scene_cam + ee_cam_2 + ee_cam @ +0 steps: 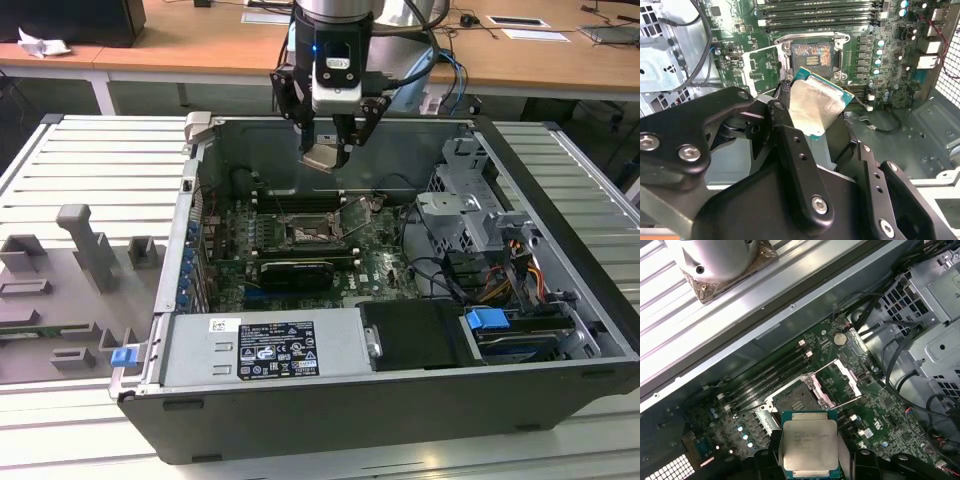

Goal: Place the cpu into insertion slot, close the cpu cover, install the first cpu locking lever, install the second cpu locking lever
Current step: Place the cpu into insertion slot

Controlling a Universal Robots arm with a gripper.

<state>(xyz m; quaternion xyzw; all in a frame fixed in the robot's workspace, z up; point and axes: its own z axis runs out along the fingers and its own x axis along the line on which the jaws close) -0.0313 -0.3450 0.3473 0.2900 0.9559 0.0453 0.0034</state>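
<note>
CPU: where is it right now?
The cpu is held in the gripper, in the air near the middle of the exterior view, above the open computer case. The empty socket lies below it on the green board.

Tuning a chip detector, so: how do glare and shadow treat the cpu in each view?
Second wrist view: the cpu carries a bright, washed-out sheen on top. First wrist view: it is evenly lit, no hotspot. Exterior view: a pale patch against the dim case interior.

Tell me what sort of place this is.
Probably a robotics lab workbench: an opened computer case on a slatted metal table, wooden desks behind, and the gripper holding the cpu.
</note>
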